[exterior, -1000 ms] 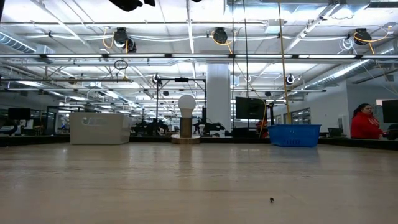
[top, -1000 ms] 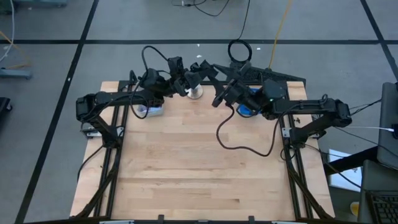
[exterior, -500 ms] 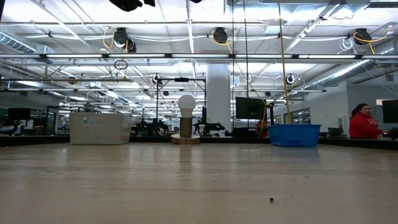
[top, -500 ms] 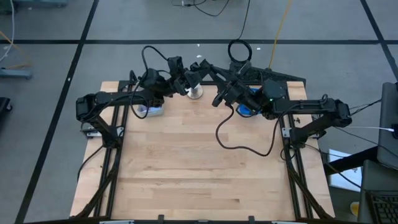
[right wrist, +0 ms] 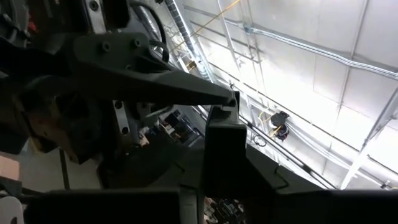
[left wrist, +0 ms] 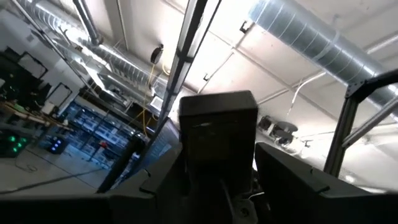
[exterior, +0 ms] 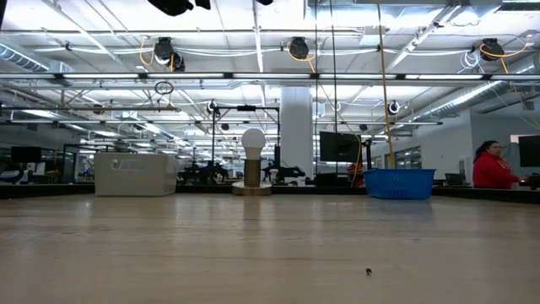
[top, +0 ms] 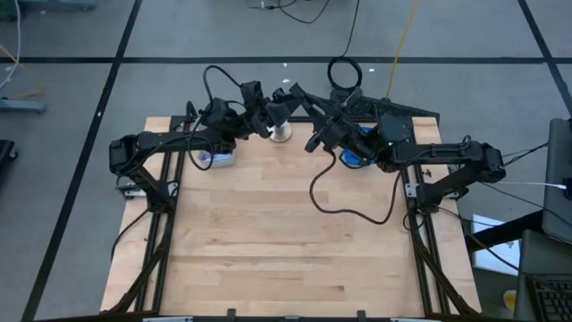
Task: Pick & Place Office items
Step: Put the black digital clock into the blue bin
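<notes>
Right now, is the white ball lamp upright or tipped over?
Upright. In the low view the white ball sits straight above its round base on the table's far edge.

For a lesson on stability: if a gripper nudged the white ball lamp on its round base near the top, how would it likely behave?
The white ball lamp would probably tip rather than slide: in the low view its ball sits high on a narrow stem. Its round base looks wider than the stem, so a low push might just shift it. If toppled, the ball could roll.
</notes>
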